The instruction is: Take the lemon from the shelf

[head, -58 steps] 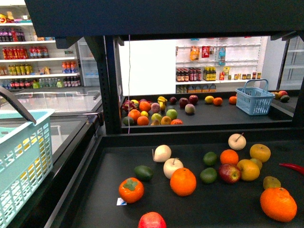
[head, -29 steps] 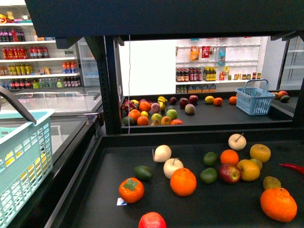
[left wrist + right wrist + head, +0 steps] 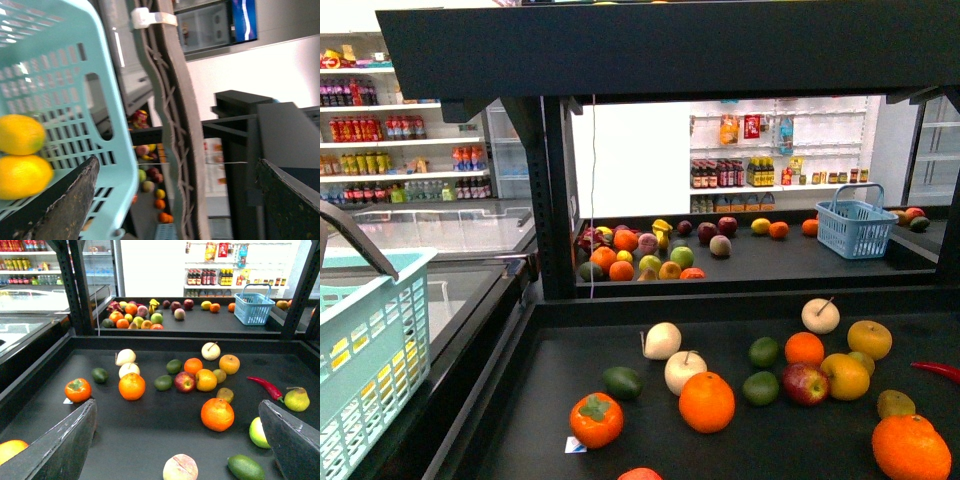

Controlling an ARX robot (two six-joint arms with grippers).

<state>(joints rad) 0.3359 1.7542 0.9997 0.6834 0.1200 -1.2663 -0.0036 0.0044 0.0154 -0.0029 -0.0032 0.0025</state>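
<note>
The shelf [image 3: 520, 420] is a black tiered stand with raised-rim trays; its near tray [image 3: 150, 440] holds scattered fruit. A bright yellow lemon [image 3: 760, 226] lies on the far tray beside an orange, and the right wrist view shows this lemon [image 3: 206, 305] too. My right gripper [image 3: 176, 405] hangs open above the near tray, empty, with an orange [image 3: 217, 414] ahead of it. My left gripper [image 3: 177, 162] is open and empty beside the pale blue basket [image 3: 60, 70], where two yellow oval fruits [image 3: 20, 134] lie. Neither arm shows in the front view.
The basket [image 3: 370, 340] stands at the near left, its dark handle [image 3: 355, 240] raised. The near tray carries oranges [image 3: 706, 401], limes [image 3: 761, 388], an apple [image 3: 805, 383], a persimmon [image 3: 596, 419] and a red chilli [image 3: 265, 386]. A second blue basket [image 3: 856, 228] sits on the far tray.
The front view has lifted slightly, so everything sits a little lower in the picture. The fruit has not moved on the trays.
</note>
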